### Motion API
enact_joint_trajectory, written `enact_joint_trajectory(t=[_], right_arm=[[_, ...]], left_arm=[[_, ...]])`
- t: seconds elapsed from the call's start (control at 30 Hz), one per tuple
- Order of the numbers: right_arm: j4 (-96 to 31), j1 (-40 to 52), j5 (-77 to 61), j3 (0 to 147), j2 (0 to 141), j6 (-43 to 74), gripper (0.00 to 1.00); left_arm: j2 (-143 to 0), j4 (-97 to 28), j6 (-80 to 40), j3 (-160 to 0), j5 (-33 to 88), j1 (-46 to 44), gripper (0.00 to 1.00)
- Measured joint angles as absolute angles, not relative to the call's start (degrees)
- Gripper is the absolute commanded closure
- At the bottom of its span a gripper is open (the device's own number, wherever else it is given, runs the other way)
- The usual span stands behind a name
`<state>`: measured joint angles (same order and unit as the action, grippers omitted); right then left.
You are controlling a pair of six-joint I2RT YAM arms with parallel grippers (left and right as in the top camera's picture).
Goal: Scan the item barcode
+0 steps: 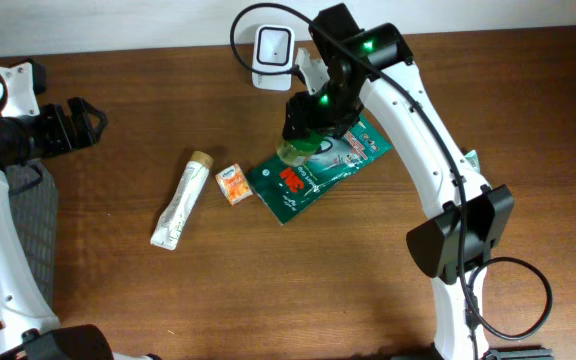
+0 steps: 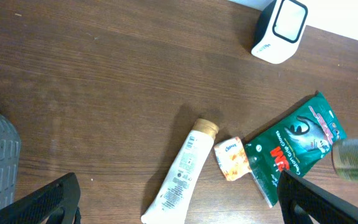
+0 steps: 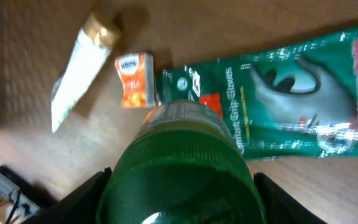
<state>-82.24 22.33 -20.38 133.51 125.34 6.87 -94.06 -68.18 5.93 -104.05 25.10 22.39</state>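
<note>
Three small goods lie nearest on the brown wood-grain table (image 1: 168,300): a slim white tube (image 1: 180,203) with a tan cap, flattened at its near end; a squarish orange-and-white packet (image 1: 232,185) just right of it; and a glossy, crinkled green glove packet (image 1: 313,178) just beside that, slanting away to the right. Above the packet's far part hangs a round bottle (image 3: 179,168) of translucent green plastic with a pale label, pinched on its sides by the right gripper (image 3: 182,193). Far off to the left, the left gripper (image 1: 86,124) has its fingers spread wide around nothing. Farthest, close beyond the bottle, stands a boxy white scanner (image 1: 273,55) with rounded corners.
</note>
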Motion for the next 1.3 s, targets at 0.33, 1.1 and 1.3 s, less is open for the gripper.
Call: enact_joint_trajectory(t=[0.33, 1.1, 1.3], right_arm=[[-79.33, 22.33, -22.70, 133.51, 125.34, 14.74, 0.43], [-81.23, 17.21, -52.69, 133.51, 125.34, 70.46, 0.61], [-81.21, 16.97, -52.45, 133.51, 125.34, 70.39, 0.60]], left_arm=[[-94.06, -68.18, 5.93, -104.05, 25.08, 22.39, 0.01], [-94.06, -68.18, 5.93, -104.05, 25.08, 22.39, 0.01], [-94.06, -68.18, 5.93, -104.05, 25.08, 22.39, 0.01]])
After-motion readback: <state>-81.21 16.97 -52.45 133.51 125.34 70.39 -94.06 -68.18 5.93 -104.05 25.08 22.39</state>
